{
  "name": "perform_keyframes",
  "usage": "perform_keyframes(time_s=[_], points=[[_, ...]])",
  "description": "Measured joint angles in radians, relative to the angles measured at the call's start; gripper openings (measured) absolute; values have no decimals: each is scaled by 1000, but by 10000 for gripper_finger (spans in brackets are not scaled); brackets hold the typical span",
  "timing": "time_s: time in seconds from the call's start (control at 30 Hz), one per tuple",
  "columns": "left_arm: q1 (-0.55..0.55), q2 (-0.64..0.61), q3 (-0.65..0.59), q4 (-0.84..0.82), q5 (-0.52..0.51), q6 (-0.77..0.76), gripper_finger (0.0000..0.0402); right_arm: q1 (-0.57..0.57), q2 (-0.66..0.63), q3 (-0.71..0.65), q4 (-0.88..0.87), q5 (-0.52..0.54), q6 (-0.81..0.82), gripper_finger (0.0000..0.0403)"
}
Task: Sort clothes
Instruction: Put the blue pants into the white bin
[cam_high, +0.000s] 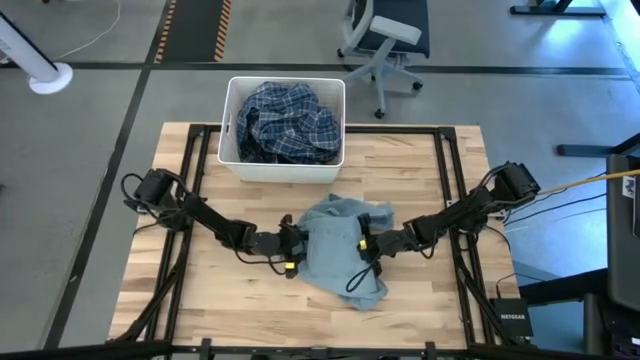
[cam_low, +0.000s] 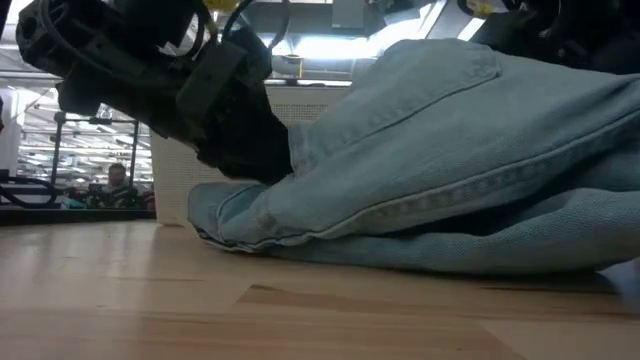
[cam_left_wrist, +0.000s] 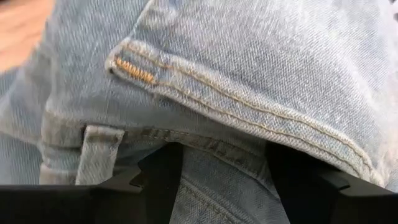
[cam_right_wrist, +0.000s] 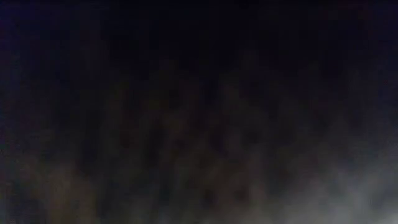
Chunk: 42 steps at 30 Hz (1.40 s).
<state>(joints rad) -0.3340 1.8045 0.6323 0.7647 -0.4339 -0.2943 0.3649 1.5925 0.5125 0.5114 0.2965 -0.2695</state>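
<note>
The counter (cam_high: 250, 300) is a light wooden board on a black frame, and it stands on a grey floor (cam_high: 90, 130). On the floor behind the counter run black lines and a strip with yellow-black stripes (cam_high: 190, 25). A white round base (cam_high: 50, 75) is at the far left, and an office chair (cam_high: 385, 40) with a white frame stands behind the counter on the right. In the low view the room behind is bright, with shelves, and a person (cam_low: 118, 185) sits far away at the left.

The left hand (cam_high: 293, 243) is held a little above the counter at the left edge of the light blue denim piece (cam_high: 335, 250). In the left wrist view its two dark fingers (cam_left_wrist: 163, 177) stand apart, and the denim with its orange seam fills the space between and above them. I cannot tell if the fingers press the cloth.

The denim piece lies crumpled in the middle of the counter, near the front, between both hands.

The right hand (cam_high: 368, 243) is at the right side of the denim and is partly under a fold. Its wrist view is almost fully dark, so I cannot tell from the pictures how its fingers stand or what they touch.

The white bin (cam_high: 232, 150) stands at the back of the counter, a little left of the middle. Inside it lies the navy-white plaid shirt (cam_high: 290, 120), bunched, and it fills the bin nearly to the rim.
</note>
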Motion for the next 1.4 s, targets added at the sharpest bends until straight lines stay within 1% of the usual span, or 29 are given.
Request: perform_keyframes(time_s=[0.1,0.17,0.3,0.43,0.57,0.67,0.77,0.83,0.87,0.97,1.07,1.17,1.27,1.33,1.4], points=[[-14,-50,2,-59,-1,64,226,0,0,0,-3,-7,0,275],[-26,-114,2,-126,-4,113,226,0,0,0,-5,-13,1,275],[-46,-250,4,-246,-22,120,226,0,0,0,-12,-18,2,275],[-61,-345,4,-325,-30,91,226,-3,0,0,0,5,2,275],[-69,-367,4,-365,-33,76,226,-29,0,20,11,22,2,275],[-70,-367,4,-446,-46,94,226,-57,0,48,12,43,-2,275],[-63,-366,4,-576,-153,70,226,-82,0,81,-15,62,-47,275],[-53,-365,4,-642,-219,43,226,-97,-5,107,-99,64,-83,275],[-48,-365,4,-672,-231,32,226,-106,-16,117,-160,65,-101,275],[-37,-365,3,-763,-233,-18,226,-122,-59,165,-363,68,-115,275],[-32,-365,3,-813,-233,-70,226,-123,-119,215,-565,86,-128,275],[-31,-365,3,-812,-233,-87,226,-122,-188,262,-755,85,-128,275],[-33,-365,3,-809,-232,-92,226,-94,-264,292,-940,100,-93,275],[-32,-365,3,-805,-232,-92,226,-56,-309,295,-1015,109,-76,275],[-32,-365,3,-806,-232,-92,226,-7,-357,290,-1028,115,-71,275]])
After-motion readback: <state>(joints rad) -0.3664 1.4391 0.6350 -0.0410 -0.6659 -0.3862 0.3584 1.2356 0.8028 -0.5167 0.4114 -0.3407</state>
